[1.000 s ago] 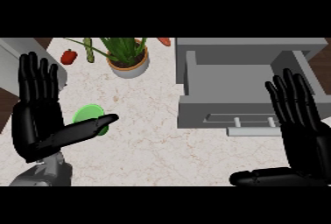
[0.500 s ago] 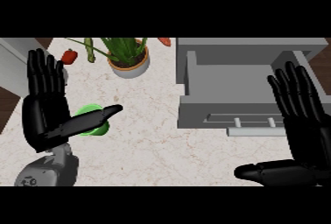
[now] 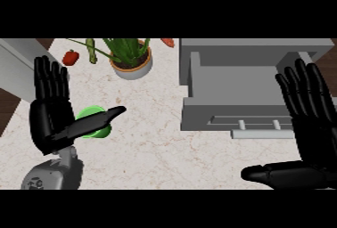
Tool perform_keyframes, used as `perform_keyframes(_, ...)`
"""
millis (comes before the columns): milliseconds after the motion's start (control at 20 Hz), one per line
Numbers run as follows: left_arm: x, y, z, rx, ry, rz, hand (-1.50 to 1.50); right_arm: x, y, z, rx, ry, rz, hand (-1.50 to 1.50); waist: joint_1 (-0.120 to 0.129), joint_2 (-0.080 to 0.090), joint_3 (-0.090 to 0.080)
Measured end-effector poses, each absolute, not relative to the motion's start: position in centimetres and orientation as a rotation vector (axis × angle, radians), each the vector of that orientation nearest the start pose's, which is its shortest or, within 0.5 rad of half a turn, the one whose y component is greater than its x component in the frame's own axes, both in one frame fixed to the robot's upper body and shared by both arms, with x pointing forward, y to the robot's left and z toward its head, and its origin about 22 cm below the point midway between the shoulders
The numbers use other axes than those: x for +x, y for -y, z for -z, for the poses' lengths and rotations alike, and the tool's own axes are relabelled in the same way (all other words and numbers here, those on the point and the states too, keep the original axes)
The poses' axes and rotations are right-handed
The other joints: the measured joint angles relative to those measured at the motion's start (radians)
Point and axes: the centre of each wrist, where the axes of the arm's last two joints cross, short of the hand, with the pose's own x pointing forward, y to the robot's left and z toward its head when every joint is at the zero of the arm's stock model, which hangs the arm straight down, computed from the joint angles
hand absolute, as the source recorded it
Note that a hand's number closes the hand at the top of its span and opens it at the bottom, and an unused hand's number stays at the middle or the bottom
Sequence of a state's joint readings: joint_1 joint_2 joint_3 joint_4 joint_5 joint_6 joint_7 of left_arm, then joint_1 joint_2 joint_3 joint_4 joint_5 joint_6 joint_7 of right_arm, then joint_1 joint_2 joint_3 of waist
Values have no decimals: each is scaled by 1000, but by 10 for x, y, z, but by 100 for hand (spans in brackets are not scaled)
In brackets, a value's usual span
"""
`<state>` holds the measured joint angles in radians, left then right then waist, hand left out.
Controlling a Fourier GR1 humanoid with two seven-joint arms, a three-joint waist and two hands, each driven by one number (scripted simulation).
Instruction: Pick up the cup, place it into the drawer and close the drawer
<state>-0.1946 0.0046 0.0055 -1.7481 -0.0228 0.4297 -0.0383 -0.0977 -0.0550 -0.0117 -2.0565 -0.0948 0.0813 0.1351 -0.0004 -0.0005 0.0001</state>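
Step in hand: approach to grasp. The small green plastic cup (image 3: 90, 112) stands well left of the open grey box-shaped drawer (image 3: 244, 84). The left hand (image 3: 52, 120) is still above the cup, fingers straight, thumb held over it, nothing clasped. The right hand (image 3: 316, 129) rests at the drawer's right front, fingers released. The next move calls for the left hand to come down beside the cup.

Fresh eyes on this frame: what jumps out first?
The two big black hands: the left hand at the left edge, fingers straight, thumb stretched above a bright green cup, and the right hand open at the right edge. At upper right a grey drawer stands pulled open; a potted plant sits at the counter's back.
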Motion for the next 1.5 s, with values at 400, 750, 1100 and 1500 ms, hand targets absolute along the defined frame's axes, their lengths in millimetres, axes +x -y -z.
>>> perform_keyframes(400, 265, -221, -61, 284, 1865, -355, -150, 228, 231, -132, 128, 2015, -115, -150, 0, 0, 0)
perform_keyframes(750, 262, -227, -25, 342, 1799, -385, -150, 231, 230, -130, 128, 2018, -118, -150, 0, 0, 0)
perform_keyframes(1100, 251, -252, 5, 375, 1757, -406, -150, 224, 235, -135, 132, 2009, -123, -150, 0, 0, 0)
perform_keyframes(1500, 248, -271, 38, 380, 1724, -407, -150, 230, 233, -134, 142, 2007, -120, -150, 0, 0, 0)
